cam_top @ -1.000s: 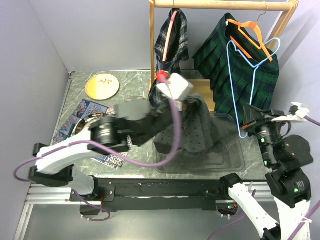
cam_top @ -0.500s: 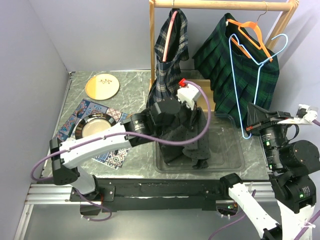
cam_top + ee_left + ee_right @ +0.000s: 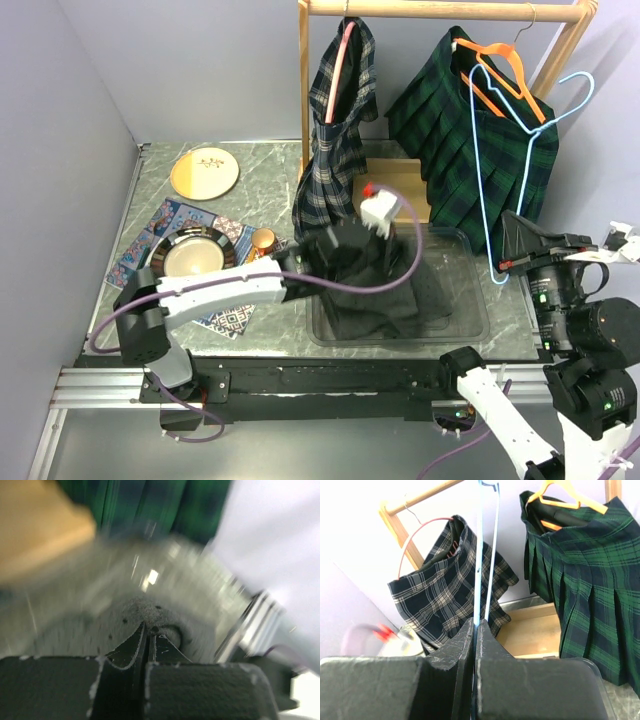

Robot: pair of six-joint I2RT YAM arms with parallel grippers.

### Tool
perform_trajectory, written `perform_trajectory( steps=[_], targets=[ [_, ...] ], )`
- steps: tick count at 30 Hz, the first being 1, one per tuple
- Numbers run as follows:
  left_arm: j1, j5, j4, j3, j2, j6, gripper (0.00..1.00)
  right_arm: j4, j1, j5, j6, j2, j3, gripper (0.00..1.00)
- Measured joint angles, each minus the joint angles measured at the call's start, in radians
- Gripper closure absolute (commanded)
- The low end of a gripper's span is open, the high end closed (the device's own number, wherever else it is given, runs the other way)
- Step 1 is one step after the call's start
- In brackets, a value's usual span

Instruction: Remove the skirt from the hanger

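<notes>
while two skirts (image 3: 468,150) hang, one hanger (image 3: 479,555) (blue) sits in the right gripper (image 3: 474,623).

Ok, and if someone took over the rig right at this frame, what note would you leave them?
Left pincer: shut, seemingly on the dark skirt, low over the clear bin.
Right pincer: shut on the blue hanger, which stands upright and bare.
Done: the skirt is off the hanger and is being lowered into the bin.
To do: let go of the skirt, pull the left arm back, and probably put the hanger away.
</notes>
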Motion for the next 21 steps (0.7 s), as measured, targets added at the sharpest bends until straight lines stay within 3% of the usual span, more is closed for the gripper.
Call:
perform_trajectory(
  steps=[4,7,10,11,14,17,21],
  targets=[
    [-0.006,0.000,0.071,-0.184,0.035,-0.060,0.99,0.003,0.000,-0.001,-0.005,0.000,0.000,1.00],
    [-0.021,-0.013,0.071,-0.204,0.128,-0.081,0.98,0.003,0.000,-0.008,-0.009,0.000,0.006,1.00],
    [-0.028,-0.042,0.049,-0.204,0.179,-0.086,0.73,0.002,0.000,-0.015,-0.012,0.000,0.018,1.00],
    [-0.029,-0.048,0.042,-0.204,0.180,-0.085,0.57,0.002,0.000,-0.016,-0.012,0.000,0.022,1.00],
    [-0.033,-0.074,0.030,-0.184,0.180,-0.101,0.27,0.003,0.000,-0.017,-0.012,0.000,0.027,1.00],
    [-0.053,-0.129,0.018,-0.165,0.168,-0.116,0.16,0.001,0.000,-0.016,-0.013,0.000,0.027,1.00],
    [-0.114,-0.188,-0.067,-0.120,0.112,-0.119,0.14,-0.002,0.000,-0.016,-0.012,0.000,0.035,1.00]
  ],
)
